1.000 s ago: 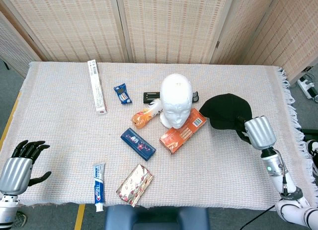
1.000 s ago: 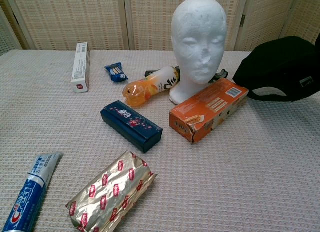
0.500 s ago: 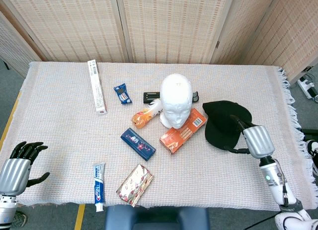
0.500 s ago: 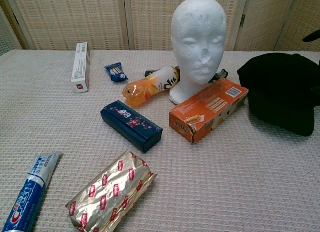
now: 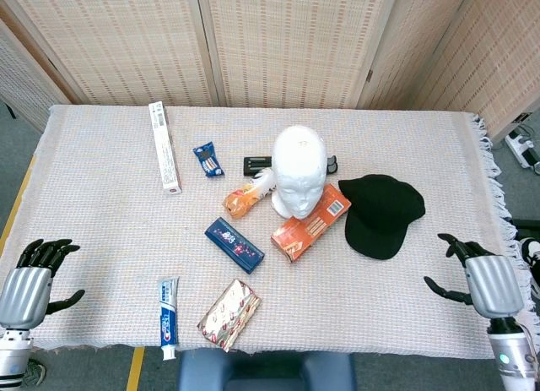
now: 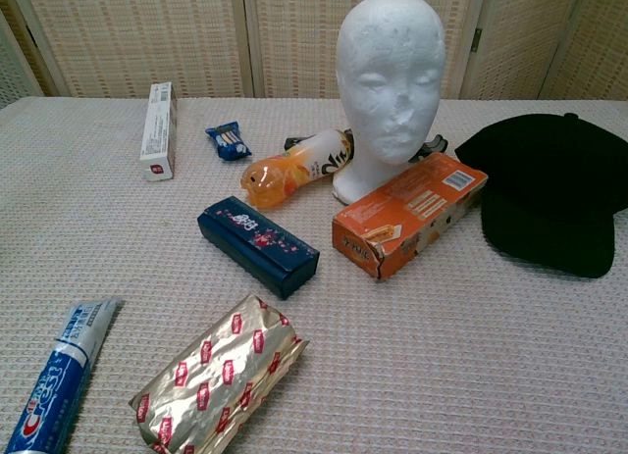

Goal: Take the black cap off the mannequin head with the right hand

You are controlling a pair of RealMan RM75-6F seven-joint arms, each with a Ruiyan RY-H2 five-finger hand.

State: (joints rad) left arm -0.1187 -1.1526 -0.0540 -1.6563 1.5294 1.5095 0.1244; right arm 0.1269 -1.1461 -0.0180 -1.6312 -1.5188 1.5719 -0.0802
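Black cap (image 5: pixel 381 214) lay flat on the table (image 5: pixel 101 197), just right of the bare mannequin head (image 5: pixel 299 171) and touching the orange box (image 5: pixel 310 222). Your right hand (image 5: pixel 481 281) hovered empty, fingers spread, well apart; removal looked complete, so you needed only withdraw without snagging the brim.

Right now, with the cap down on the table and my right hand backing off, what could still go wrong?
The black cap lies flat beside the orange box, close to it; any further nudge could shove the box into the mannequin head and perhaps tip it. The right hand, open, sits by the table's fringed right edge, so its fingers might snag the fringe. The left hand is open and idle.
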